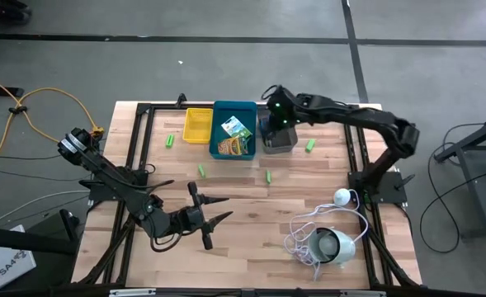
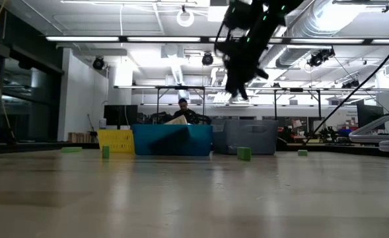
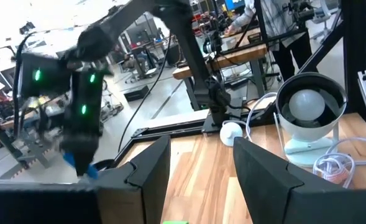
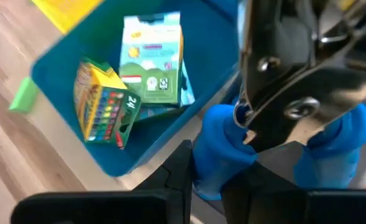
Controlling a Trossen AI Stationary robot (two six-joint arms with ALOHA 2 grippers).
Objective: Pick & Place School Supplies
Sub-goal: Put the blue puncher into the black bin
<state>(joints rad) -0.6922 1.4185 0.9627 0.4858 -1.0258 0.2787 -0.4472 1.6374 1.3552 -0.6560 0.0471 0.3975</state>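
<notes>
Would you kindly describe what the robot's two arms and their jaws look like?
Both arms are dark, jointed and slim. The right arm carries small green lights near its wrist. The left gripper has narrow, tapered, matte black jaws; the right gripper has similar dark jaws.

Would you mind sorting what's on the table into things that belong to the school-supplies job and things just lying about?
Job:
- crayon boxes in the blue bin
- scissors, held by the right end effector above the grey bin
- green pieces on the table
- yellow bin

Lying about:
- white device with cord
</notes>
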